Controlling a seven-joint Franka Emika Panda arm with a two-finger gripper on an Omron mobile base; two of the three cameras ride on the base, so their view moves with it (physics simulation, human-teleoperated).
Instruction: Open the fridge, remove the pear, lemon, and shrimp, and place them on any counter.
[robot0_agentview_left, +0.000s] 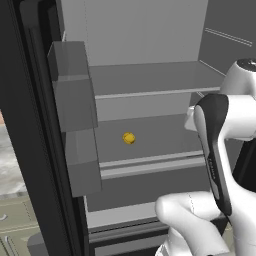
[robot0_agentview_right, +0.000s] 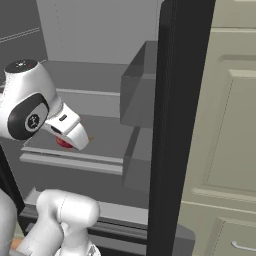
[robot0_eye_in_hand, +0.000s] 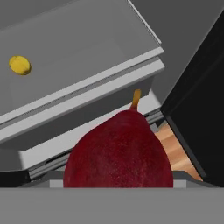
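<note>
1. Far left, the fridge (robot0_agentview_left: 150, 45) stands open, its black door edge and grey door bins cutting off the left of the left base view; a strip of veined counter (robot0_agentview_left: 10, 160) peeks past the door
2. On the middle shelf (robot0_agentview_left: 150, 160) sits the lemon (robot0_agentview_left: 129, 138), alone and well apart from the arm (it also shows small at the upper left of the hand view (robot0_eye_in_hand: 19, 65))
3. Moving right, the white arm blocks the shelf's right part, so the gripper itself is hidden in that view
4. In the right base view a sliver of the pear (robot0_agentview_right: 63, 143) shows red under the white hand, just above the shelf front
5. The hand view has the pear (robot0_eye_in_hand: 120, 151) huge and close, stem up, the fingertips showing on either side: whether the pincer clamps it I cannot tell
</note>
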